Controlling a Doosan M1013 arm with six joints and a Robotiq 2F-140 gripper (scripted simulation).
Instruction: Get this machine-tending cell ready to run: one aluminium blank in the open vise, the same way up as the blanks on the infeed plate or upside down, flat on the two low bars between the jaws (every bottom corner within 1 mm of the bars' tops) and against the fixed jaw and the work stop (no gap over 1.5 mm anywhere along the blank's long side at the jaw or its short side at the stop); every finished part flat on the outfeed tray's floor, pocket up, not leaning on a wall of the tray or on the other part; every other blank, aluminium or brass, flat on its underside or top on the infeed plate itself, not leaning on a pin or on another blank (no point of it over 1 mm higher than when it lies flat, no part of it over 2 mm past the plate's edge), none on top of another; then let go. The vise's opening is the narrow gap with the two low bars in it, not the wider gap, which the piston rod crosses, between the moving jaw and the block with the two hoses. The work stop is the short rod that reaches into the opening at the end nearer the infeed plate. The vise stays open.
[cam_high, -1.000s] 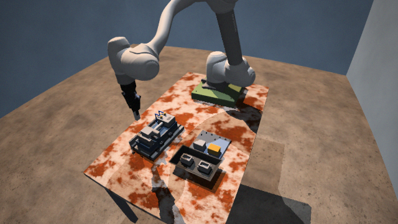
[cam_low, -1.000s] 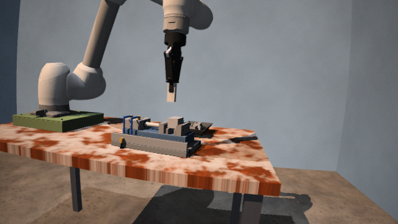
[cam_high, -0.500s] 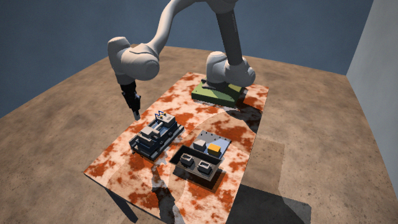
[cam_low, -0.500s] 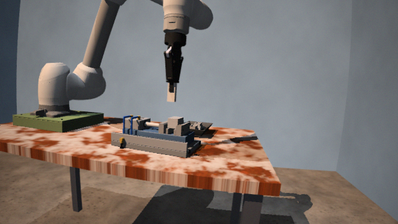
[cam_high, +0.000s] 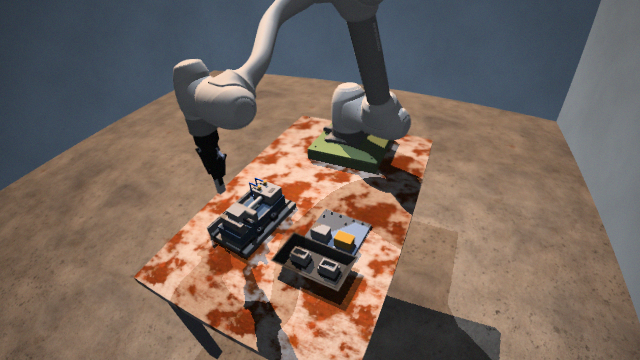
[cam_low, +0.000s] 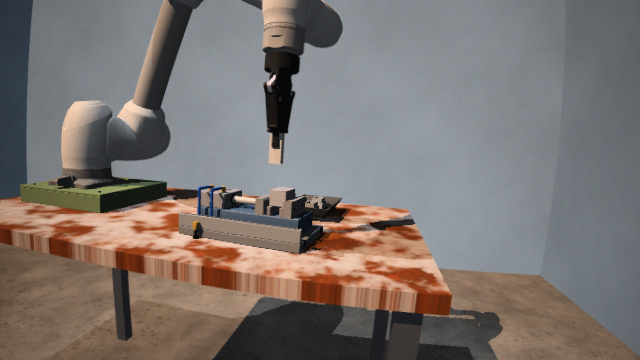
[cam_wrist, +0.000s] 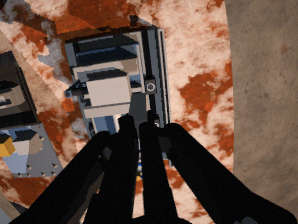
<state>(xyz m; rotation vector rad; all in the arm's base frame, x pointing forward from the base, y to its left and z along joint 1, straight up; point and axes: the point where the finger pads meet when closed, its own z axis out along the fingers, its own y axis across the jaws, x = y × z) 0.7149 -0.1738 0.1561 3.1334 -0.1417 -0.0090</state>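
Aluminium blank: pale grey block (cam_high: 241, 212) (cam_low: 282, 195) (cam_wrist: 107, 91), top showing above the vise (cam_high: 235, 234) (cam_low: 260, 216) (cam_wrist: 107, 52), between its jaws; I cannot tell its exact seating.
Other blanks: one grey (cam_high: 321, 233) (cam_wrist: 22, 145), one brass-yellow (cam_high: 344, 240) (cam_wrist: 5, 146), both on the infeed plate (cam_high: 357, 231) (cam_wrist: 45, 162) across from the vise.
Finished parts: two, pockets up, in the tray (cam_high: 347, 281) near the vise.
My gripper (cam_high: 220, 189) (cam_low: 276, 155) (cam_wrist: 140, 104): closed on nothing, pointing down, above the vise's level and well apart from it.

Your top view: high, steeply downward, whole table (cam_high: 190, 295). Your exterior: lower, sideways, well back, sharing the vise (cam_high: 240, 212) (cam_low: 282, 197) (cam_wrist: 109, 90). Your wrist: close, looking down past the fingers.
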